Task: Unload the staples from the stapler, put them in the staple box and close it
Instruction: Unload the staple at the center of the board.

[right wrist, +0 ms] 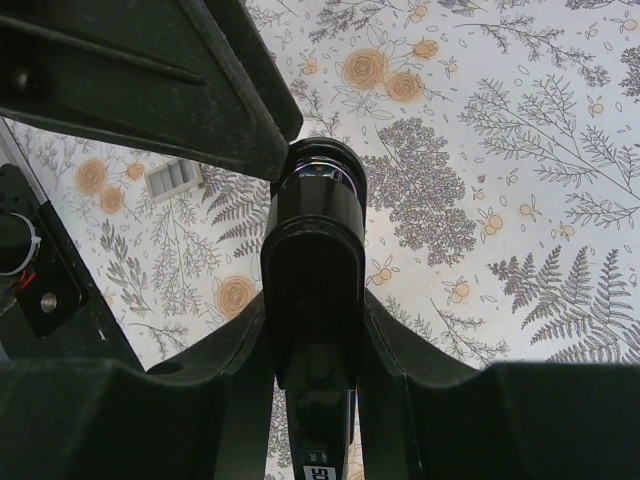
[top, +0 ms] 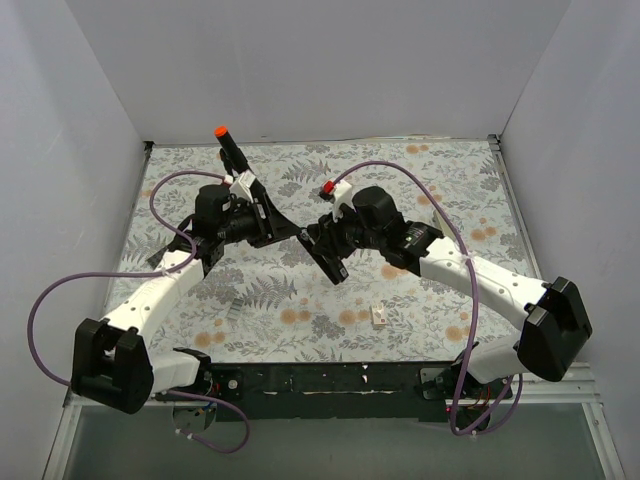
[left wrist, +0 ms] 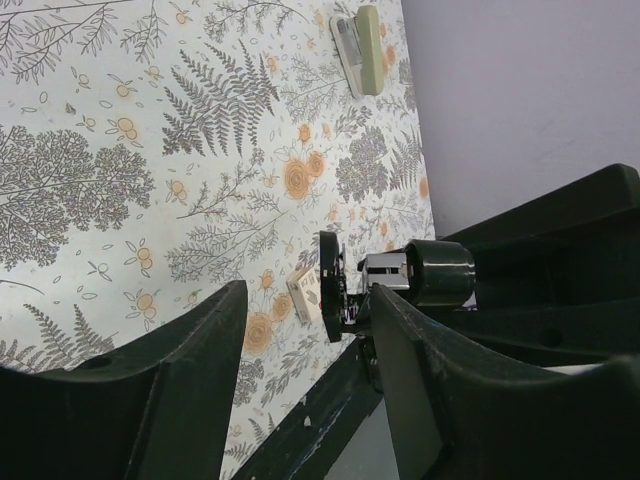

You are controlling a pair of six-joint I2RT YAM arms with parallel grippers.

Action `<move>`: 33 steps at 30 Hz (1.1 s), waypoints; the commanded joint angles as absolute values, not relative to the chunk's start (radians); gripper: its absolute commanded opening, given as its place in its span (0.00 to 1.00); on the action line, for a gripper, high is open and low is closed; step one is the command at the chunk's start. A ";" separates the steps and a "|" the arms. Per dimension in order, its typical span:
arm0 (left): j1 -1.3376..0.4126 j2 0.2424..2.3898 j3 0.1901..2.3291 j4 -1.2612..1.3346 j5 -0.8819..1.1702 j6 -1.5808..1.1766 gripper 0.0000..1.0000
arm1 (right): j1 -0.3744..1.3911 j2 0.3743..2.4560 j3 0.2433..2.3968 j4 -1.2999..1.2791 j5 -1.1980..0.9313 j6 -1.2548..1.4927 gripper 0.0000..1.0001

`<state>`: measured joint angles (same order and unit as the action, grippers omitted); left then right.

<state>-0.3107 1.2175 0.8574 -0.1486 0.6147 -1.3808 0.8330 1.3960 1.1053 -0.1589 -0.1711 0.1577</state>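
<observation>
Small slim black bar-shaped stapler (right wrist: pixel 312 240) held above centre of floral-patterned bench (top: pixel 450 180). It lies lengthwise between fingers of right end effector (right wrist: pixel 314 297), which clamps it from both sides. Facing it from left, left end effector (left wrist: pixel 306 292) has fingers spread wide. Stapler's silvery-metal end sits in that gap, close against one finger and clear of the other; contact unclear. On bench, near left of stapler: small white ridged block (top: pixel 378 315). Far left: black post with orange tip (top: pixel 227 143).
</observation>
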 commanded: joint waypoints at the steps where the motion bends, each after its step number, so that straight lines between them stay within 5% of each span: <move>1: -0.319 1.229 0.844 -0.126 0.595 -1.374 0.51 | 0.848 1.377 1.160 -0.052 -0.176 0.184 0.01; 9: -0.328 1.264 0.827 -0.117 0.614 -1.382 0.46 | 0.868 1.440 1.200 -0.041 -0.166 0.183 0.01; 16: -0.330 1.284 0.775 -0.098 0.670 -1.446 0.24 | 0.882 1.509 1.239 -0.034 -0.153 0.181 0.01; 19: -0.330 1.285 0.755 -0.087 0.696 -1.457 0.00 | 0.882 1.526 1.247 -0.049 -0.150 0.190 0.01; 23: -0.330 1.282 0.746 -0.086 0.681 -1.440 0.00 | 0.882 1.560 1.304 -0.130 -0.130 0.209 0.24; 24: -0.331 1.281 0.746 -0.089 0.669 -1.434 0.00 | 0.882 1.568 1.336 -0.171 -0.130 0.212 0.41; 26: -0.330 1.285 0.749 -0.089 0.657 -1.430 0.00 | 0.882 1.588 1.373 -0.222 -0.143 0.213 0.58; 33: -0.330 1.296 0.787 -0.101 0.657 -1.416 0.00 | 0.882 1.629 1.431 -0.261 -0.181 0.204 0.66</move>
